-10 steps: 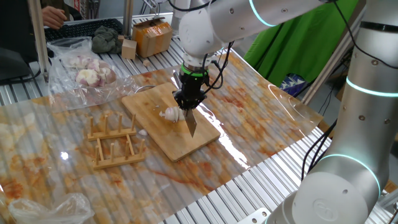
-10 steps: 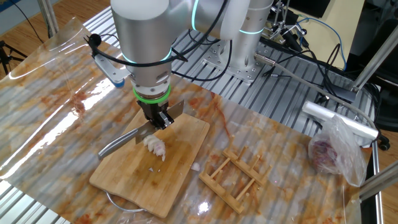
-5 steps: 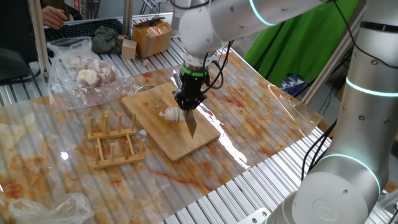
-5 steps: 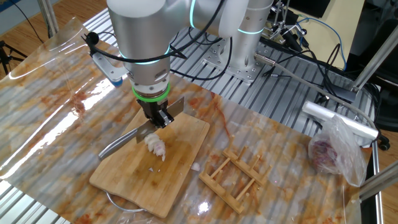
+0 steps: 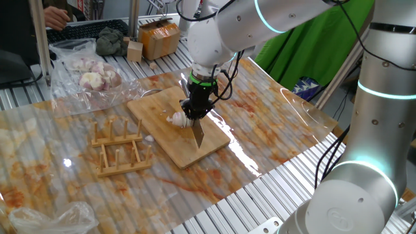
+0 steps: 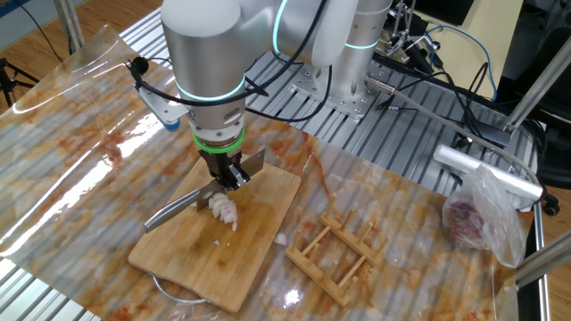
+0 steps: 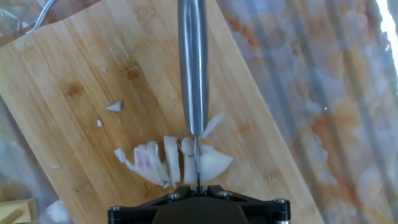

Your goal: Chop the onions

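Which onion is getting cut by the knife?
The small whitish onion on the cutting board, under the knife. The other onions sit bagged in plastic.

Opposite oblique overviews (shared board (image 5: 179, 123)), top-down close-up

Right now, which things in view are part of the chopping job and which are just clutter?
In the job:
gripper, shut on the knife
onion, partly sliced
cutting board

Lying about:
wooden rack
bag of onions
cardboard box

knife (image 7: 193, 68) blade down in sliced onion (image 7: 177, 161); cutting board (image 7: 74, 93) beneath
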You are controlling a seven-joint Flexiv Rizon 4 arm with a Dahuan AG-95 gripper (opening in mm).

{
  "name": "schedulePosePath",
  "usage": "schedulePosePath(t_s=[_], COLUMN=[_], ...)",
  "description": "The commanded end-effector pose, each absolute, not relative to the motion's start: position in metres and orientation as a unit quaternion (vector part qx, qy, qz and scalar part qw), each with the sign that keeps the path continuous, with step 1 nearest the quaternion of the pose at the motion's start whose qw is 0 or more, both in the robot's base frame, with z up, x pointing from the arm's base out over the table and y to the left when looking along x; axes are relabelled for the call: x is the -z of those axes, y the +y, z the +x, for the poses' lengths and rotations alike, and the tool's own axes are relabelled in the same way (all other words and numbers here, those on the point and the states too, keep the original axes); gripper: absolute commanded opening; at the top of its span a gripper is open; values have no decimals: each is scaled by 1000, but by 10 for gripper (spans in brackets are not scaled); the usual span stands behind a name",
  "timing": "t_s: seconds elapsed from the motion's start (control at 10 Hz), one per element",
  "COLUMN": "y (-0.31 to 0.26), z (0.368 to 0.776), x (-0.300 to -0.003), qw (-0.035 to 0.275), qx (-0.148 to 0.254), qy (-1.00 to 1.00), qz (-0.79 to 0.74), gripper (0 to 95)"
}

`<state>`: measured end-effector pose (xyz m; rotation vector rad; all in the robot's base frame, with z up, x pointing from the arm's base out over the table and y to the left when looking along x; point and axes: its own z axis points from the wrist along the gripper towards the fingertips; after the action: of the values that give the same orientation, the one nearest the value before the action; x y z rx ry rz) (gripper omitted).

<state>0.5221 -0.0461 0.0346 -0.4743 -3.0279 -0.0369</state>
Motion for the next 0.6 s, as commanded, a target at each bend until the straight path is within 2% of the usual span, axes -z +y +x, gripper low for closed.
schedulePosePath(t_s=[0.1, 0.6], y=[-44, -45], z=[522, 521], x=[-40, -54], qw=[40, 45], qx=[7, 13], qy=[-987, -986], qz=[-155, -159], gripper=[0, 0])
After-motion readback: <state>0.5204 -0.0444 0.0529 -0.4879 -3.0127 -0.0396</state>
